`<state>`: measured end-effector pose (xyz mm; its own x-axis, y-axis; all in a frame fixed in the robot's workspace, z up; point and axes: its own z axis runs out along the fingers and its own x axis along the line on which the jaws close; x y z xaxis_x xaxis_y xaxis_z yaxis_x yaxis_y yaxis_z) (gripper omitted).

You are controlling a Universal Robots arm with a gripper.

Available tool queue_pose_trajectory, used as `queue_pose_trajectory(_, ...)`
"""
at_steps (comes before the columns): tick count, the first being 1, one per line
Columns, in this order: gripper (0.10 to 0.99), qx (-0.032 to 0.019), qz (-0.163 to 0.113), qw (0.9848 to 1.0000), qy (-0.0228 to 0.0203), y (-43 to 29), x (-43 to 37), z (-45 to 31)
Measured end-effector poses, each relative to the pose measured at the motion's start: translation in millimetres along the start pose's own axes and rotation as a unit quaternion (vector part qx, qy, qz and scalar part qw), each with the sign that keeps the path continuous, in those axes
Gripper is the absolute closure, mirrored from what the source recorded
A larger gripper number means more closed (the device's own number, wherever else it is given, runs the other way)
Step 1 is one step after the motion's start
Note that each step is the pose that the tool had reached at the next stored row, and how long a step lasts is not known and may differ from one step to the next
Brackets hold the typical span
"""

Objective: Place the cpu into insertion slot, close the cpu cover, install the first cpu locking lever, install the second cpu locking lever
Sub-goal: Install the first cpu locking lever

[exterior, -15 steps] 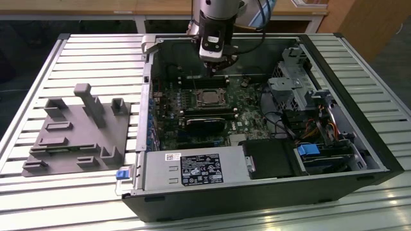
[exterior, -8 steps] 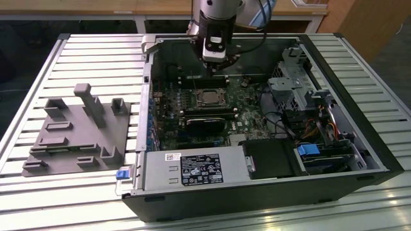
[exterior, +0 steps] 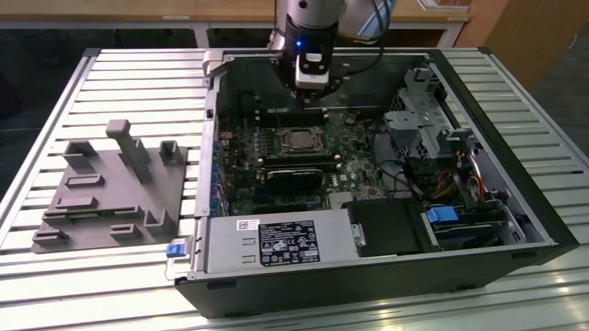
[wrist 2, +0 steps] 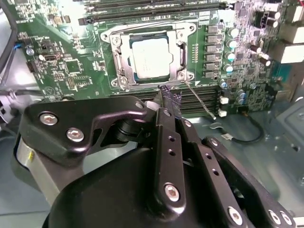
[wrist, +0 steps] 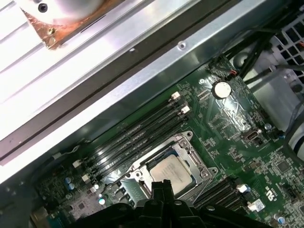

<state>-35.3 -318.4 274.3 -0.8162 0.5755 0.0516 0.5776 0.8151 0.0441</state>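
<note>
Slatted metal table (exterior: 120, 76) fills the scene, with a grey fixture block (exterior: 101, 200) on the exterior view's left and the open computer case (exterior: 368, 283) lying beside it. I've got the arm down over the far part of the green motherboard (wrist 2: 71, 71). Both wrist views give me the insertion slot (wrist 2: 124, 57), and the cpu (wrist 2: 150, 57) sits flat inside it, silver top showing through the window of the cpu cover (wrist 2: 183, 52), which looks folded down over the chip. So I judge the first two steps done and the lever work in hand. One thin wire lever (wrist 2: 199, 99) angles away from the socket's corner, apparently unlatched. My gripper (wrist 2: 166, 95) is pinched closed with nothing in it, tip just beside the socket's edge, near that lever's root. What this step calls for, I'd say, is a fine, steady push on a very slim wire without scraping the board.
</note>
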Motion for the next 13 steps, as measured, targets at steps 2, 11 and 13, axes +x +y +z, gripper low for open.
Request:
queue_pose_trajectory(2, 0.980, 0.0005, -0.011, 0.9999, 0.0005, 0.0, 0.0, 0.0)
queue_pose_trajectory(11, 0.980, 0.0031, -0.061, 0.9981, 0.0027, 0.0, 0.0, 0.0)
queue_pose_trajectory(13, 0.980, 0.0038, -0.074, 0.9973, 0.0033, 0.0, 0.0, 0.0)
